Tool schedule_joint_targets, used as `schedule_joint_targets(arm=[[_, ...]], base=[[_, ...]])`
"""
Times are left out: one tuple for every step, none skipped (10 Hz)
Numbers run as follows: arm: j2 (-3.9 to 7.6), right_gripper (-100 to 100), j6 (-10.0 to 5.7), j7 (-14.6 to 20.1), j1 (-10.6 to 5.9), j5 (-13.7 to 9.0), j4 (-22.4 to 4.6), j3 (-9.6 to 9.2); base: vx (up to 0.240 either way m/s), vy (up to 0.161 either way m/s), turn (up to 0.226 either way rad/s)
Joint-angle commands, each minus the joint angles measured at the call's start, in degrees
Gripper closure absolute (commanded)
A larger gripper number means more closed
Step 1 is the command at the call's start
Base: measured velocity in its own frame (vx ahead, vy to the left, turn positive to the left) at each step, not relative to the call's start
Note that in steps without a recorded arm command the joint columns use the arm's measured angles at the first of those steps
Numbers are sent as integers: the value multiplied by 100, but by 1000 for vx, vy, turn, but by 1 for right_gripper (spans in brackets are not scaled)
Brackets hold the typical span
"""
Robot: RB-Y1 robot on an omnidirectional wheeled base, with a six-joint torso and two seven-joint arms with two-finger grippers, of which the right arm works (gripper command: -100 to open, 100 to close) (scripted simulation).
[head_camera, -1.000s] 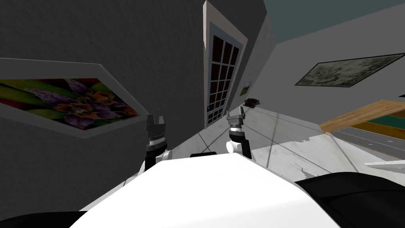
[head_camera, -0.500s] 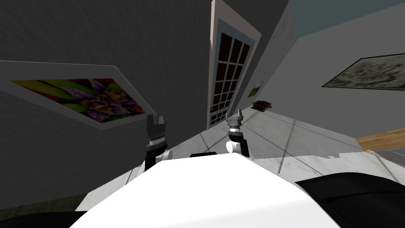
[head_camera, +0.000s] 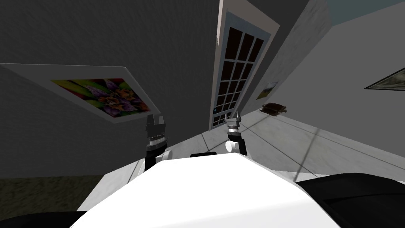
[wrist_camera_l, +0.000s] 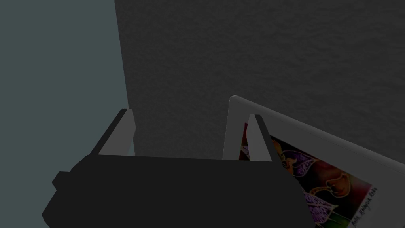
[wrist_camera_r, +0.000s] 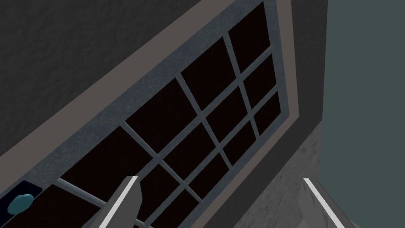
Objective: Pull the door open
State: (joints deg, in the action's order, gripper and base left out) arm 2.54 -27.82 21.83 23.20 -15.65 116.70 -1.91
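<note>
I am aiming my right gripper (head_camera: 233, 117), fingers spread and empty, at the closed paned door (head_camera: 237, 79) ahead, standing tall from the floor, its teal knob (wrist_camera_r: 20, 202) beside the fingers, my left gripper (head_camera: 155, 119) likewise gaping.

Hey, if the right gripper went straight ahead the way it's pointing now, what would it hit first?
Probably the door, on its dark gridded panes, well aside from the teal handle. Nothing shows between it and the right gripper, jaws open, though depth is unclear.
</note>
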Motion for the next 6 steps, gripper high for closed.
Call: schedule_joint_targets(arm=[[46, -100, -110, 155, -19, -95, -211, 9], [66, -100, -159, 248, -55, -159, -353, 23], [86, -100, -208, 340, -91, -224, -495, 37], [107, -100, -257, 433, -127, -288, -637, 52], [127, -100, -306, 526, -164, -352, -779, 66], [148, -100, -355, 619, -200, -417, -921, 80]], base=[[48, -109, 170], [51, -106, 242], [47, -108, 215], [41, -112, 184], [47, -109, 231], [45, -98, 186]])
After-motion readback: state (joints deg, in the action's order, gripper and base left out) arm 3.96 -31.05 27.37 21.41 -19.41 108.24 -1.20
